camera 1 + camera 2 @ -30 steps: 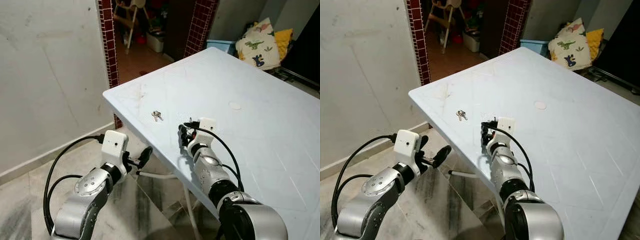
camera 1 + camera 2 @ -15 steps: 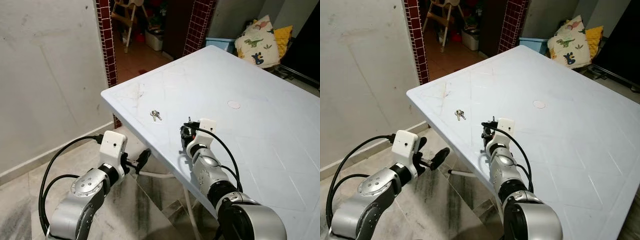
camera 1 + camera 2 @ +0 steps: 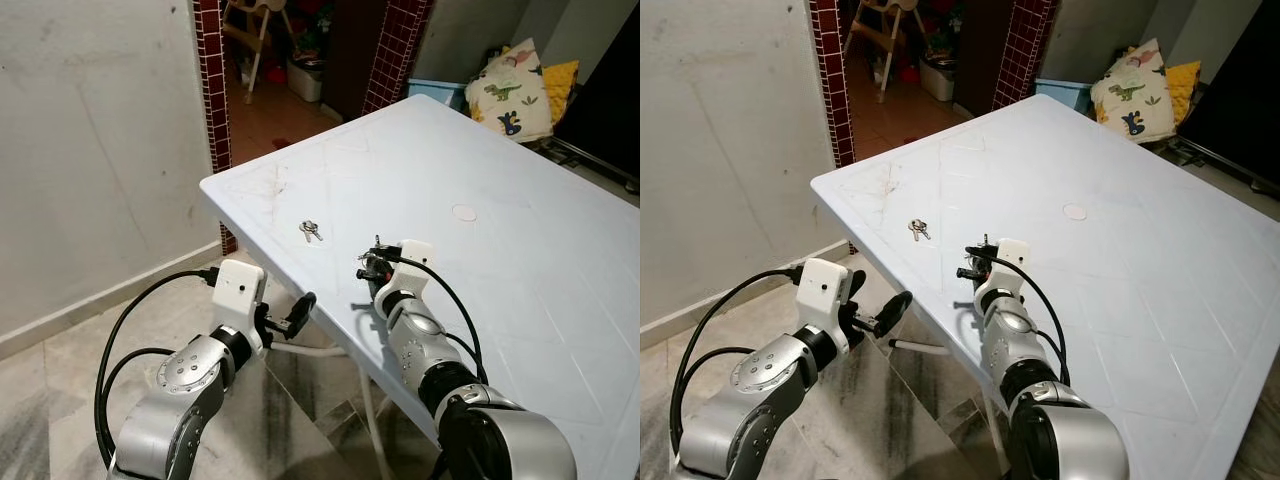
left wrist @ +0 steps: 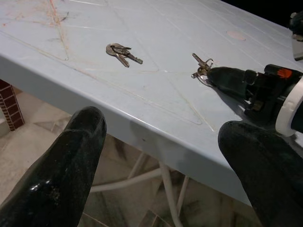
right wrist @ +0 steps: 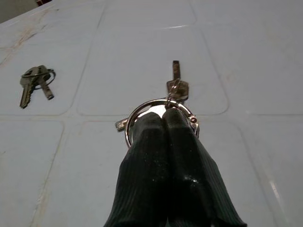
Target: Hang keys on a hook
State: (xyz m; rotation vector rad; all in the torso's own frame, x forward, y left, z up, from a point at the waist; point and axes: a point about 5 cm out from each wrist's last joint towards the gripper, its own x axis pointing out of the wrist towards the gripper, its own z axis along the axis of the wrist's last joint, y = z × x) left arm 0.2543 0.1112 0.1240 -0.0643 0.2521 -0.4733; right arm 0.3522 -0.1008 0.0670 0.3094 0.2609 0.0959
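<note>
My right gripper [image 5: 161,117] is shut on a silver key ring [image 5: 182,109], just above the pale blue table [image 3: 520,260] near its front edge. Two small keys [image 5: 176,86] stick out from the ring past the fingertips; the held bunch [image 4: 202,70] shows in the left wrist view too. A second set of keys [image 3: 312,231] lies flat on the table, a short way beyond and to the left of that gripper. My left gripper [image 4: 163,125] is open with nothing between its fingers, and it hangs beside the table's edge, off to the left.
The table's left corner [image 3: 207,186] juts toward a plain white wall [image 3: 90,130]. Behind it a doorway with red tiled posts [image 3: 212,70] opens onto a room with a chair. Dinosaur-print pillows [image 3: 515,95] and a blue bin [image 3: 440,90] lie at the far right. White table legs [image 3: 330,352] stand underneath.
My left arm has come a little nearer the table's edge. The right gripper has stayed shut over the same spot. The camera has shifted slightly.
</note>
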